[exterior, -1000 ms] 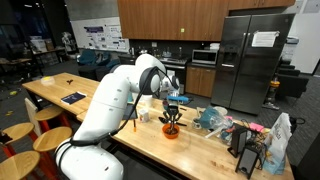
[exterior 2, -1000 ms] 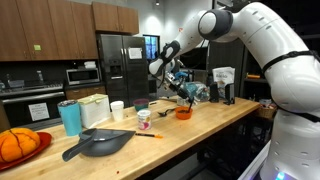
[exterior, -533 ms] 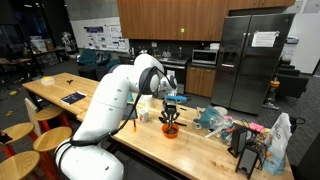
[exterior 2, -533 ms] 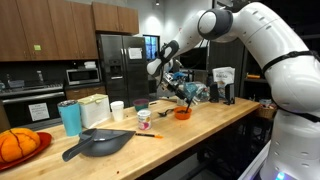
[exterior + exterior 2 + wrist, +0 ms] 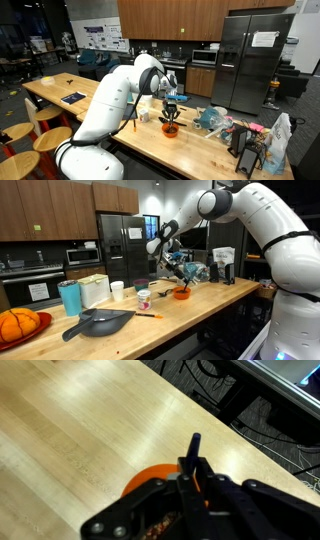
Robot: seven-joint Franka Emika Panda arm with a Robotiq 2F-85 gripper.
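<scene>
My gripper (image 5: 193, 470) is shut on a thin dark utensil (image 5: 195, 448) whose handle pokes out past the fingertips. Directly beneath it sits a small orange bowl (image 5: 150, 485) on the wooden counter, with brownish bits inside. In both exterior views the gripper (image 5: 170, 101) (image 5: 173, 264) hangs a short way above the bowl (image 5: 171, 131) (image 5: 183, 293), and the utensil's lower end (image 5: 170, 119) dangles toward it. I cannot make out whether the utensil touches the bowl's contents.
A black pan (image 5: 97, 322), a teal cup (image 5: 69, 297), white cups (image 5: 117, 289) and an orange round thing on a red plate (image 5: 18, 326) stand along the counter. Crumpled bags and clutter (image 5: 250, 135) fill the far end. Stools (image 5: 50, 140) line the counter edge.
The gripper with the utensil has shifted very slightly sideways above the bowl; its jaws stay shut.
</scene>
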